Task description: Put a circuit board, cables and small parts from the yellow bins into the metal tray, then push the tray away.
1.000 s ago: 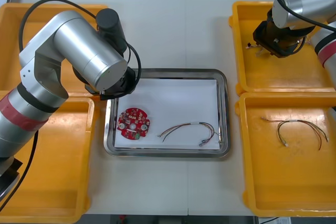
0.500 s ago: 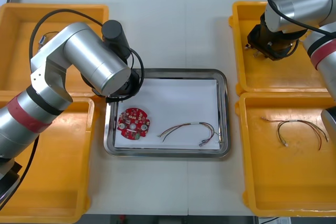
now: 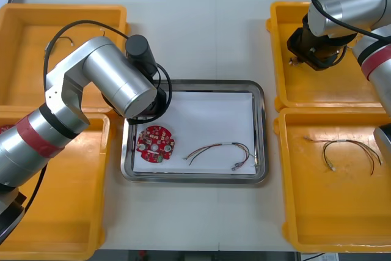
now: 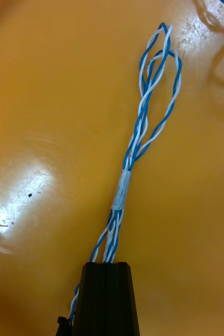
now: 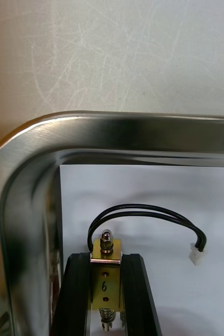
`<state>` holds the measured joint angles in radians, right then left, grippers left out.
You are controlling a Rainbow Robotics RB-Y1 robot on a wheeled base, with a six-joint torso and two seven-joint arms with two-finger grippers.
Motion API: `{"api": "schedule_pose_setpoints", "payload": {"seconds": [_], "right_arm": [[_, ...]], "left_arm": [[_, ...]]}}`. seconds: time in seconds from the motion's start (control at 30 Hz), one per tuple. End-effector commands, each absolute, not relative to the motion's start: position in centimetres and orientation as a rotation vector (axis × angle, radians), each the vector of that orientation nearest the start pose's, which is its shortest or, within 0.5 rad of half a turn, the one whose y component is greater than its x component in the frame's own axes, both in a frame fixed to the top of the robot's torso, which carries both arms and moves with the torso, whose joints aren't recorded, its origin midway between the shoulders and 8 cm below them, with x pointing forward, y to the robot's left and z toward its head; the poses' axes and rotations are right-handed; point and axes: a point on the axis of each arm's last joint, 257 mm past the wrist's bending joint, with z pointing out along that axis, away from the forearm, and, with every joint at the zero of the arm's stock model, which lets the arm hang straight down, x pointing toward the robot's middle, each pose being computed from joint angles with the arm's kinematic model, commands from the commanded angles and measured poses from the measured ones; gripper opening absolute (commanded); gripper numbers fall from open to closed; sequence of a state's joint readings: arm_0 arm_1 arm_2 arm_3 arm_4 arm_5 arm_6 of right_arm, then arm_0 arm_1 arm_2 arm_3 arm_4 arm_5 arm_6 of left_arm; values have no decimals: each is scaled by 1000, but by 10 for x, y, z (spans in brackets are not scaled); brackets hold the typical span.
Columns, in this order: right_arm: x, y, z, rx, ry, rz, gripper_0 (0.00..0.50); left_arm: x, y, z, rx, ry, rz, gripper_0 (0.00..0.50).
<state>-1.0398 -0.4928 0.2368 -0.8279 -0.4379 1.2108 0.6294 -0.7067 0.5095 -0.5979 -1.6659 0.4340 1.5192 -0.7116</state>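
"what's on that table (image 3: 201,35)?"

"four yellow bins (image 3: 287,93), two at each side, and the metal tray (image 3: 260,132) between them, white inside."

"and the arms?"

"the left gripper (image 5: 106,270) hangs at the tray's far left corner, just inside the rim. the right gripper (image 4: 106,269) is down in the far right bin."

"anything in the tray?"

"a round red circuit board (image 3: 156,142) near its left end, and a red and yellow cable (image 3: 220,150) just to the right of it. a second red and yellow cable (image 3: 345,150) lies in the near right bin."

"what are the hands holding?"

"the right one's fingers are pinched together on a twisted blue and white cable (image 4: 143,121) that lies along the bin floor. the left one's are narrow, clamped on a small metal part (image 5: 106,251) with a looped black cable (image 5: 143,212) on it."
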Motion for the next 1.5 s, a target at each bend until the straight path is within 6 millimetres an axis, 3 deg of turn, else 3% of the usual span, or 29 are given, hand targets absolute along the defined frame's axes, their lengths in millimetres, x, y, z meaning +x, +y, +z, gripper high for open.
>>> {"api": "schedule_pose_setpoints", "payload": {"seconds": [0.03,0.3,0.53,0.6,0.67,0.8,0.97,1.13,1.17,1.23,1.27,1.3,1.4,1.5], "right_arm": [[657,-296,-138,797,2358,116,0],[632,-306,-125,723,2475,101,0],[613,-319,-136,672,2565,56,0],[609,-320,-141,672,2581,51,0],[606,-322,-148,670,2598,54,0],[600,-327,-160,672,2619,48,0],[593,-331,-171,665,2638,51,0],[589,-335,-176,642,2640,47,0],[588,-335,-175,638,2638,46,13],[588,-336,-175,633,2639,46,172],[588,-337,-175,630,2639,46,302],[588,-337,-174,627,2639,48,389],[589,-338,-171,615,2632,48,491],[591,-337,-166,605,2628,50,500]], "left_arm": [[514,118,-248,84,2575,-2,0],[515,116,-250,79,2572,-2,0],[515,116,-250,75,2573,-2,5],[515,115,-250,75,2573,-3,106],[516,115,-249,75,2568,0,259],[517,116,-248,72,2564,8,398],[515,121,-240,69,2558,36,500],[500,123,-219,70,2592,31,500],[497,123,-214,69,2598,29,500],[493,123,-207,71,2603,28,500],[490,124,-202,71,2602,27,500],[488,124,-197,68,2603,19,500],[485,125,-186,58,2608,-3,500],[483,125,-177,52,2614,-20,500]]}}
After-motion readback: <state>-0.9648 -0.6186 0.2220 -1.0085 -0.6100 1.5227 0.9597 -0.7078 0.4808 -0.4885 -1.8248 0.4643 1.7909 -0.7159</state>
